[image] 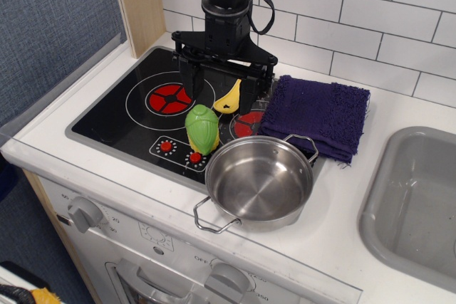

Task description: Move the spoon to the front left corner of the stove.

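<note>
The yellow spoon (229,97) lies on the black stove (117,120), between the two red burner discs and just behind the green ridged toy. My gripper (219,96) hangs straight down over the middle of the stove. Its jaws are spread wide, one finger on each side of the spoon, and the spoon sits closer to the right finger (250,89). The fingers do not press on the spoon. The left red burner (169,97) is partly hidden by the left finger. The right burner (246,124) is partly hidden by the towel and the pot.
A green ridged toy vegetable (202,128) stands on the stove near the knobs. A steel pot (260,179) sits at the stove's front right corner. A purple towel (317,115) lies to the right, and beyond it is a grey sink (420,197). A wooden post (139,5) stands at the back left.
</note>
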Controlling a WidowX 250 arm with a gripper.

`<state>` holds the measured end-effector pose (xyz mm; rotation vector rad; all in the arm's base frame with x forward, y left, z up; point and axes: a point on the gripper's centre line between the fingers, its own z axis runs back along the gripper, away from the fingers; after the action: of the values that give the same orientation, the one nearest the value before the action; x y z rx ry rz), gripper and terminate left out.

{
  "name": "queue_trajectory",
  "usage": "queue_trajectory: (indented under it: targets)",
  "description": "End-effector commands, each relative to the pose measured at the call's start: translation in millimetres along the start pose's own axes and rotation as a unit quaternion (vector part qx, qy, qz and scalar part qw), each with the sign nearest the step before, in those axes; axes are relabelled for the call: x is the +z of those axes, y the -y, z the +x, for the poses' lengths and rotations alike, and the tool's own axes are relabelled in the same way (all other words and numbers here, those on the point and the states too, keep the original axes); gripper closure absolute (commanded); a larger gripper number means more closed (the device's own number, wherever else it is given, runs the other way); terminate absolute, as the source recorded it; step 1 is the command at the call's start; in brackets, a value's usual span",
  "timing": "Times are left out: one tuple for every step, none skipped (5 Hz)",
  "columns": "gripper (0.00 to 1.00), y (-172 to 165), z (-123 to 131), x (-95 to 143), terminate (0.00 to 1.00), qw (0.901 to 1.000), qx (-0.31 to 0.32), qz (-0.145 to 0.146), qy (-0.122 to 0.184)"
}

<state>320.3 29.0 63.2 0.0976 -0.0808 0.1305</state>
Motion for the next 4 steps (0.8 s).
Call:
queue_trajectory:
  targets:
    - [0.0,0,0,0,0.0,1.0,0.0,0.0,0.0]
    - [0.0,-2,29,-4,0.0,1.0,0.007,-0.005,-0.001]
    - [0.0,-2,52,-12,0.0,0.9999,0.008,-0.012,-0.004]
    - [0.0,-6,65,-24,0.0,0.9998,0.012,-0.006,-0.013]
